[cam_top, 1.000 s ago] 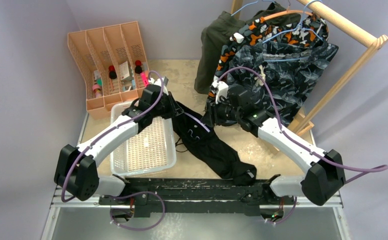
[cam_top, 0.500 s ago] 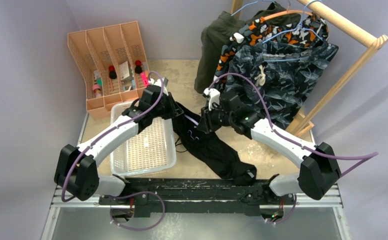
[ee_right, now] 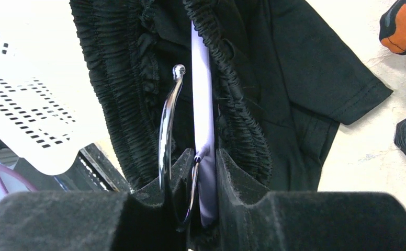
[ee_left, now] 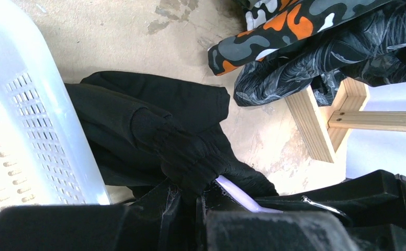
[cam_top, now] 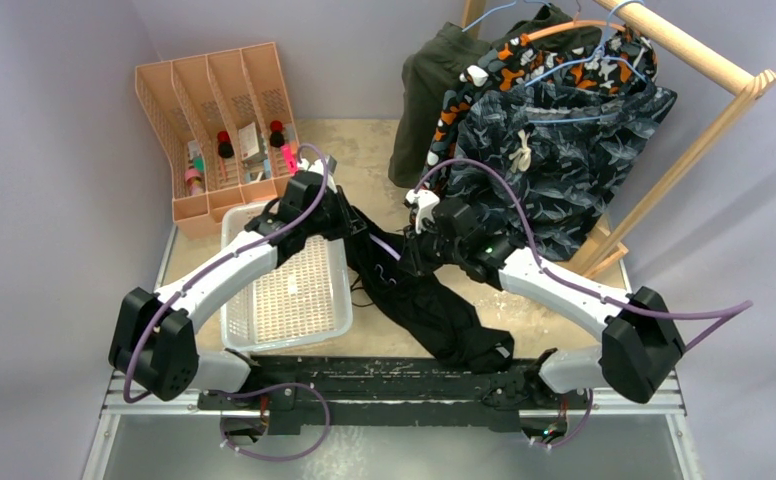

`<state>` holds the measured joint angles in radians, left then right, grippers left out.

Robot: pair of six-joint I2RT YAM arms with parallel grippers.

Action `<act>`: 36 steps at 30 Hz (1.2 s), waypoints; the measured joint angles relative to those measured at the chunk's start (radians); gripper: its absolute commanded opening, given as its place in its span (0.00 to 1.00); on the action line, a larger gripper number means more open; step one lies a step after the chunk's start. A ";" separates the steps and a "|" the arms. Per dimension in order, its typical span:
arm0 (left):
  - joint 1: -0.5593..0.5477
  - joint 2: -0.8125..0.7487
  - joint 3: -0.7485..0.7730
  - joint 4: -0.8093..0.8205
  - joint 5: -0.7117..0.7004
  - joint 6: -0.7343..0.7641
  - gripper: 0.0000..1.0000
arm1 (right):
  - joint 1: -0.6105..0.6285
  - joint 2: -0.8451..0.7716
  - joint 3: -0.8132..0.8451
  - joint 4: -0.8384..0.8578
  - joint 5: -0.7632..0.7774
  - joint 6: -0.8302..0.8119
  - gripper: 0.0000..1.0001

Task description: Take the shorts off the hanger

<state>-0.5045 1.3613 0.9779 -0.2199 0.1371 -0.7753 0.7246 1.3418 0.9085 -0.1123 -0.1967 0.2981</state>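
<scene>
Well, starting at my far left, a peach desk organizer (cam_top: 179, 130) stands at the back corner of the table (cam_top: 364, 160), and a white mesh basket (cam_top: 236, 320) sits just in front of it. My left arm rises from its base, bends at the elbow and stretches forward and to the right across the basket. My left gripper (cam_top: 352, 222) ends just past the basket's far right corner. Its jaws are pressed tight on the bunched waistband of the black shorts (cam_top: 434, 305). These shorts lie on the table between my two arms, trailing toward the near edge, with the hanger (ee_right: 202, 89) threaded through the waistband.

My right arm leans in from the right, forearm low and angled to the left, and its wrist is turned down over the shorts. My right gripper (cam_top: 411, 262) is closing its pads on the pale lilac bar of the hanger, with the metal hook (ee_right: 168, 115) just beside the bar.

Farther right, the olive shorts (cam_top: 424, 90), the orange camouflage shorts (cam_top: 524, 62) and the blue-grey camouflage shorts (cam_top: 574, 150) hang on the wooden rack (cam_top: 699, 55).
</scene>
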 measured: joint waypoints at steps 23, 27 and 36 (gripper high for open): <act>0.000 0.235 0.422 -0.338 -0.338 0.138 0.00 | 0.045 -0.166 0.054 -0.111 0.127 -0.051 0.00; 0.001 0.312 0.563 -0.415 -0.394 0.179 0.00 | 0.045 -0.174 0.052 -0.126 0.129 -0.064 0.00; 0.049 0.385 0.603 -0.457 -0.343 0.195 0.00 | 0.046 -0.321 -0.003 -0.124 0.158 -0.077 0.00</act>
<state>-0.4553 1.7458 1.5806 -0.6769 -0.2062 -0.5804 0.7704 1.0206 0.9058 -0.2359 -0.0391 0.2214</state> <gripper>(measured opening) 0.037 0.049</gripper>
